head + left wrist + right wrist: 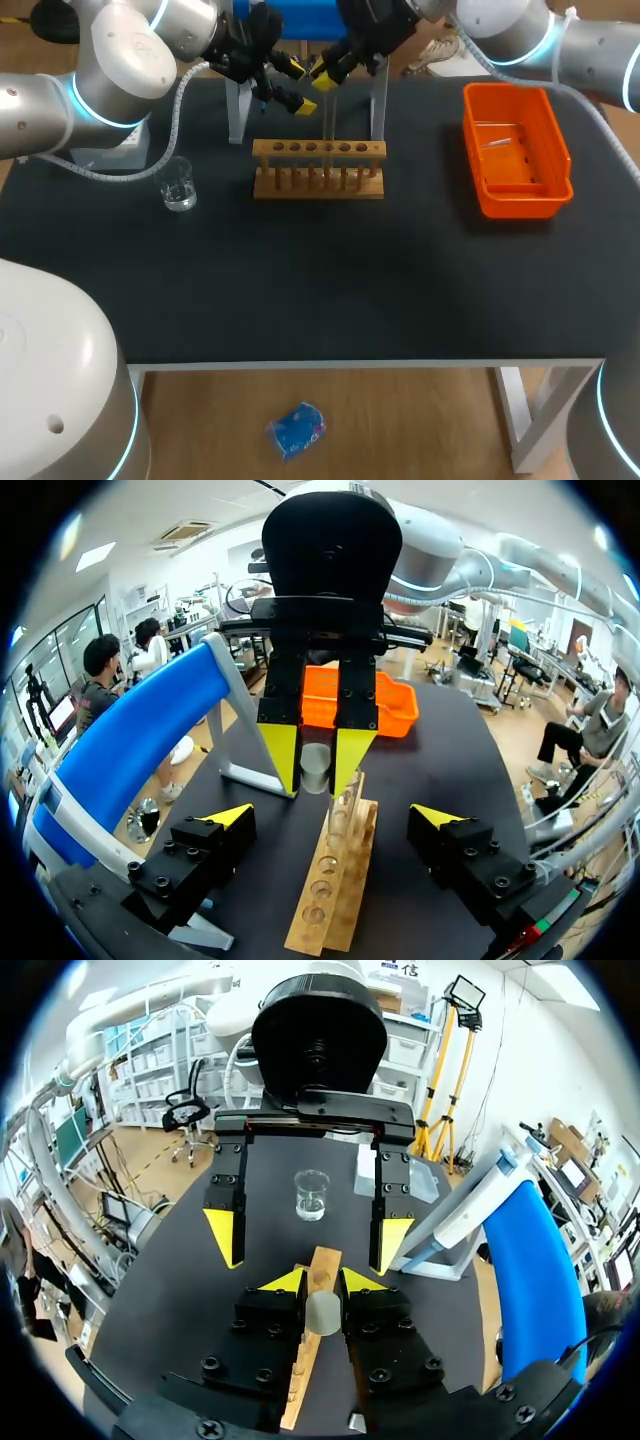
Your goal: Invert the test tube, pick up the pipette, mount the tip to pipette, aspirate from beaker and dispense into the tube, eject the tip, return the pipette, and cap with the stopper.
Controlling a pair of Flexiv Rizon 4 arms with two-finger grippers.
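Observation:
A clear test tube (328, 120) stands upright, its lower end in the wooden rack (318, 170). My right gripper (325, 78) is shut on the tube's pale top end (323, 1312), seen from the left wrist as a whitish cylinder (316, 768) between its fingers. My left gripper (333, 818) is wide open and empty; it faces the right gripper (316, 758) across the rack (335, 885). The left gripper (283, 85) is just left of the tube. The blue pipette (130, 750) hangs on its stand behind the rack. The beaker (178, 185) sits left of the rack.
An orange bin (515, 190) with a small clear item inside sits at the right. The pipette stand's grey legs (237, 115) rise right behind the rack. The rack (318, 1265) and the beaker (311, 1195) lie ahead of the right gripper.

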